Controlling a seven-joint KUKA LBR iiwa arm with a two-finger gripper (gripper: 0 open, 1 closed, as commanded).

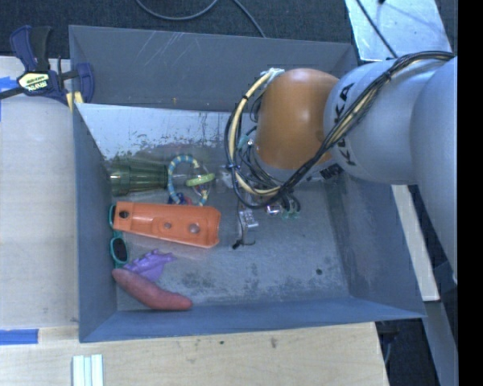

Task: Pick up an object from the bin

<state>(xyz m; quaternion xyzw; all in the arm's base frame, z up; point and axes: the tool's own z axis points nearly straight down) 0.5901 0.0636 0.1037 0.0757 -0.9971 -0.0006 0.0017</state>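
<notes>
Several loose things lie in the bin [338, 240], one of each kind, all gathered in its left half. There is one long orange plastic bar [165, 223] with two small holes, lying across the floor. One dark green bottle [141, 177] lies on its side against the back wall. One ring of blue and yellow-green cord [183, 179] sits just right of the bottle and may touch it. One pair of teal-handled scissors [117, 248] lies at the bar's left end. One purple toy [150, 262] is just below the bar. One reddish-brown lump [153, 293], shaped like a sweet potato, lies in the front left corner, touching the purple toy. The gripper [243, 230] points down near the middle of the floor, just beside the right end of the orange bar, which is the nearest thing to it. The green bottle and the cord ring lie a little further off to its upper left. The arm's rounded orange cover [294, 119] and its bundle of cables [253, 179] hang over the gripper and hide most of it. It is too small and dark to tell whether it is spread or pressed together, or whether it touches the bar. The pair of scissors is partly tucked under the bar, and the purple toy's shape is hard to make out.
</notes>
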